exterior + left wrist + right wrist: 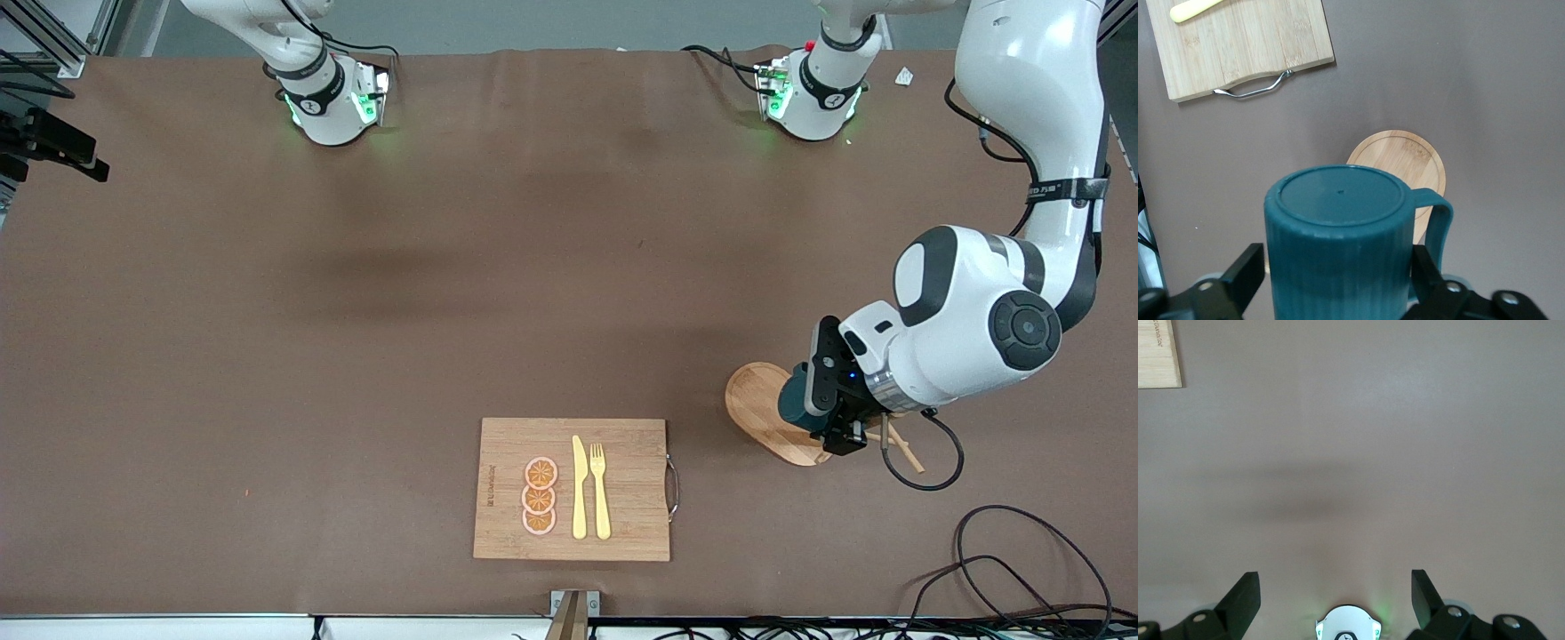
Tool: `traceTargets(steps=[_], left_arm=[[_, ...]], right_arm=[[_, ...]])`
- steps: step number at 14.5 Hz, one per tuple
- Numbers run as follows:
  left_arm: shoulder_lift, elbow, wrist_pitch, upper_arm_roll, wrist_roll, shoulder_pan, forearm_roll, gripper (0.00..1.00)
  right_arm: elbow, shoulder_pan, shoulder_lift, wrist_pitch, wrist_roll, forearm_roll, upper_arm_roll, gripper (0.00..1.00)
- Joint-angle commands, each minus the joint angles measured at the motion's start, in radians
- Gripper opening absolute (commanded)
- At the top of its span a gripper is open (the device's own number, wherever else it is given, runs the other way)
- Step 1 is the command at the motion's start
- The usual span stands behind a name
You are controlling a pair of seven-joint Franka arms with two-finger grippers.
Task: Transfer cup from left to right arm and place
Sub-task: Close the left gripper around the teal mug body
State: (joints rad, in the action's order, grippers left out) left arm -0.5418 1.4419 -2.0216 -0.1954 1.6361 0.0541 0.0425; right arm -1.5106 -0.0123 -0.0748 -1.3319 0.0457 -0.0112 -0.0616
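The dark teal ribbed cup [794,396] sits over the round wooden stand [757,397] near the left arm's end of the table. In the left wrist view the cup [1338,227] fills the foreground with its flat base turned toward the wrist and its handle [1439,223] to one side. My left gripper [813,404] is open, with one finger [1245,273] on each side of the cup; a thin gap shows at one finger. My right gripper [1336,587] is open and empty, up over bare table near its own base [1348,623]; its fingers show at the left edge of the front view.
A bamboo cutting board [507,444] with a metal handle [673,487] lies near the front camera. It carries orange slices [540,496], a yellow knife [579,489] and a fork [600,491]. Thin wooden sticks [909,452] jut from the stand. Cables [1022,569] lie at the front corner.
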Motion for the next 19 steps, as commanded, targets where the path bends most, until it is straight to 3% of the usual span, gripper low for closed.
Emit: traceTargets(steps=[1, 3, 12, 19], left_arm=[[-0.003, -0.012, -0.008, -0.006, 0.036, -0.005, 0.017, 0.57], [0.000, -0.014, -0.008, -0.004, 0.037, -0.005, 0.017, 0.45], [0.032, -0.017, 0.017, -0.007, 0.014, 0.012, 0.063, 0.46], [0.071, -0.052, 0.124, -0.030, -0.065, 0.044, 0.037, 0.46]], right_arm=[[-0.025, -0.021, -0.025, -0.001, 0.013, 0.008, 0.014, 1.00], [-0.025, -0.021, -0.025, -0.001, 0.013, 0.008, 0.014, 1.00], [-0.025, -0.021, -0.025, -0.001, 0.013, 0.008, 0.014, 1.00], [-0.025, -0.023, -0.025, 0.000, 0.013, 0.008, 0.014, 1.00]])
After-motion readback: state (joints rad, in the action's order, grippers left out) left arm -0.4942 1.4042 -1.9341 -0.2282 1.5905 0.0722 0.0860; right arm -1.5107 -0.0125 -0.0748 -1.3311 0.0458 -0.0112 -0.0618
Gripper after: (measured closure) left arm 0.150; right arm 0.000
